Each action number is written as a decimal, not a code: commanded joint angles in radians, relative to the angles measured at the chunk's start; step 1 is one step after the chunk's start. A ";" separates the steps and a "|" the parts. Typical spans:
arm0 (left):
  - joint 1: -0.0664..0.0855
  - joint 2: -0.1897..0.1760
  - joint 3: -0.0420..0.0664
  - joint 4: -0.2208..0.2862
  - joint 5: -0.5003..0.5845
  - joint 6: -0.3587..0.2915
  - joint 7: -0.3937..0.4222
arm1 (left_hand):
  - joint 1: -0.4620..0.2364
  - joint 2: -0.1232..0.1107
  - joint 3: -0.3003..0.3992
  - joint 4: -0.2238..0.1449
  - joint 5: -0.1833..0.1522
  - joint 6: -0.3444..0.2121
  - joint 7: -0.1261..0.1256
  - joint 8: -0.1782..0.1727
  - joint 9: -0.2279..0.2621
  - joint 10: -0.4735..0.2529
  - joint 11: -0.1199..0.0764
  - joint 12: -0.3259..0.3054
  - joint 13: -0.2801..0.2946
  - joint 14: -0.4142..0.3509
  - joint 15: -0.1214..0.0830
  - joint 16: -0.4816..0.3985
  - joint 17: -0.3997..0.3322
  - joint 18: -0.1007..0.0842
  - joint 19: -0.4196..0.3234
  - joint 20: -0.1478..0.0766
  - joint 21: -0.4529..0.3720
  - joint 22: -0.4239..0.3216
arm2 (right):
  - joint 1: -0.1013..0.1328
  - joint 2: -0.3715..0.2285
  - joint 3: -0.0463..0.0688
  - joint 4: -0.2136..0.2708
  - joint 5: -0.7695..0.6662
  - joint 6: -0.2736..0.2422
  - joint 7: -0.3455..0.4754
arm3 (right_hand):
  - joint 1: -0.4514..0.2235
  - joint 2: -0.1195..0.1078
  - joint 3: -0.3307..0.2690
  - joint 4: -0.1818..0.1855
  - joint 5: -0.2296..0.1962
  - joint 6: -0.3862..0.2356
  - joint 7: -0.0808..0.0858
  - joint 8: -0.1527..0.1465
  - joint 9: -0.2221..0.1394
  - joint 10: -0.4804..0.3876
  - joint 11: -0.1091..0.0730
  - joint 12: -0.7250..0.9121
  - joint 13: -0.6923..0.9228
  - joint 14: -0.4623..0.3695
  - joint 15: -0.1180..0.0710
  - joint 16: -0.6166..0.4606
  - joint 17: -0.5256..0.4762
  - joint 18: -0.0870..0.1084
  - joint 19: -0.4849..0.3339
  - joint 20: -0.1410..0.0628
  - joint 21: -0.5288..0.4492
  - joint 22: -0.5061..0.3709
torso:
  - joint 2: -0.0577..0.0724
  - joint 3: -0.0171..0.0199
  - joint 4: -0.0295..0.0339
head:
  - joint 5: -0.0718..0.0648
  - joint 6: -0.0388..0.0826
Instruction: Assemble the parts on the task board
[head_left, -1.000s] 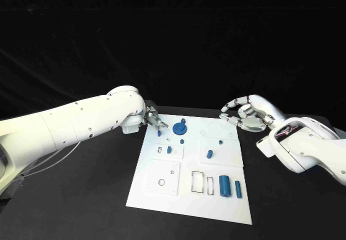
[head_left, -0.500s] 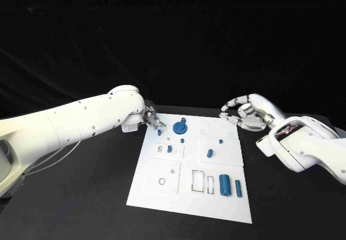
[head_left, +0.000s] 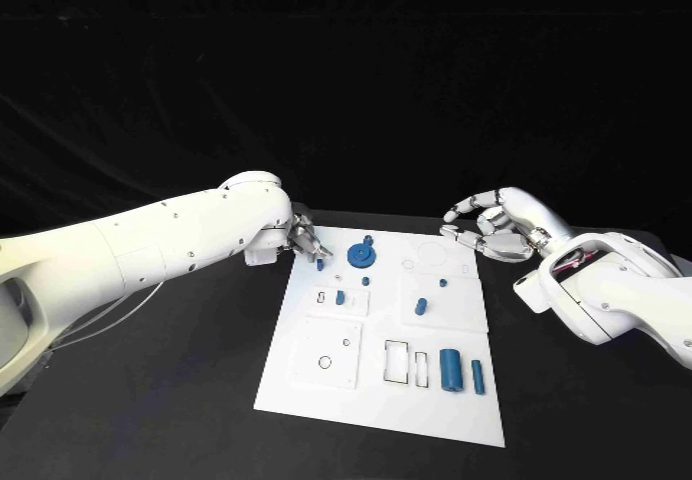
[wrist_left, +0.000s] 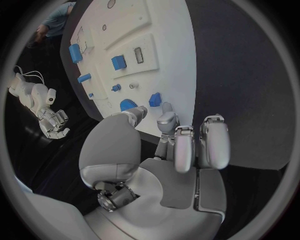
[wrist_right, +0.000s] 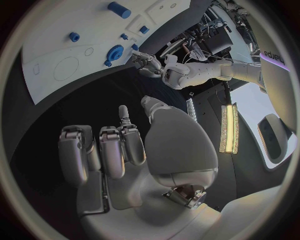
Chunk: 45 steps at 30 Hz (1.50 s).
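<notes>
Several blue parts (head_left: 451, 372) on white task board (head_left: 378, 405), both hands' fingers (head_left: 306, 242) seemingly empty, curled.

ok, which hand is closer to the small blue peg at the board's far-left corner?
Left. The left hand has its fingertips right beside the small blue peg; the right hand hovers off the task board's opposite far corner.

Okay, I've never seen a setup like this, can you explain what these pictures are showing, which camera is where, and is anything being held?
It is a robot with two white arms at a black table. The main picture looks down from its head; the two round ones come from cameras at its wrists. In the middle lies a white task board carrying small blue parts, such as a round disc and a cylinder. The left robot hand hovers at the board's far left corner beside a small blue peg. The right robot hand, fingers curled, holds nothing.
</notes>
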 joint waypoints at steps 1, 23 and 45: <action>0.001 0.003 0.000 0.005 0.030 0.047 0.016 | 0.014 0.001 -0.007 -0.001 0.003 0.003 0.005 -0.007 -0.003 -0.007 0.004 -0.005 -0.002 0.102 0.007 0.004 0.263 -0.007 0.000 0.009 -0.005 -0.001 | -0.001 0.002 0.000 0.000 -0.005 0.002 0.002 | -0.008 0.001 -0.007 0.000 -0.001 -0.003 -0.002 0.004 0.001 0.000 -0.005 -0.003 0.130 0.087 -0.009 -0.005 0.196 0.009 0.045 -0.009 -0.003 0.208 | 0.000 0.0011 -0.0004 | 0.001 -0.001; 0.001 0.004 -0.003 0.004 0.078 0.035 0.025 | 0.156 0.078 0.040 -0.024 0.006 0.005 0.005 -0.020 -0.023 -0.025 0.003 -0.008 -0.016 0.102 0.008 0.004 0.263 -0.003 -0.011 0.013 -0.011 -0.012 | -0.001 0.002 0.000 0.000 -0.018 -0.009 -0.012 | -0.006 0.002 -0.007 -0.002 0.007 -0.003 -0.003 0.006 0.002 0.001 -0.006 -0.001 0.132 0.087 -0.009 -0.005 0.196 0.009 0.045 -0.009 -0.003 0.208 | 0.000 0.0004 -0.0016 | 0.003 -0.001; 0.000 -0.062 -0.003 0.085 0.197 -0.063 0.052 | 0.213 0.064 0.403 -0.176 0.004 -0.034 0.011 0.077 0.029 -0.055 0.007 -0.028 -0.064 0.100 0.012 -0.001 0.257 0.000 -0.024 0.017 -0.018 -0.022 | -0.001 0.001 0.000 -0.002 -0.018 -0.006 -0.015 | -0.006 0.002 -0.007 -0.002 0.009 -0.003 -0.003 0.006 0.002 0.002 -0.006 -0.001 0.133 0.088 -0.010 -0.005 0.198 0.008 0.046 -0.009 -0.003 0.208 | -0.002 0.0016 0.0010 | 0.014 -0.004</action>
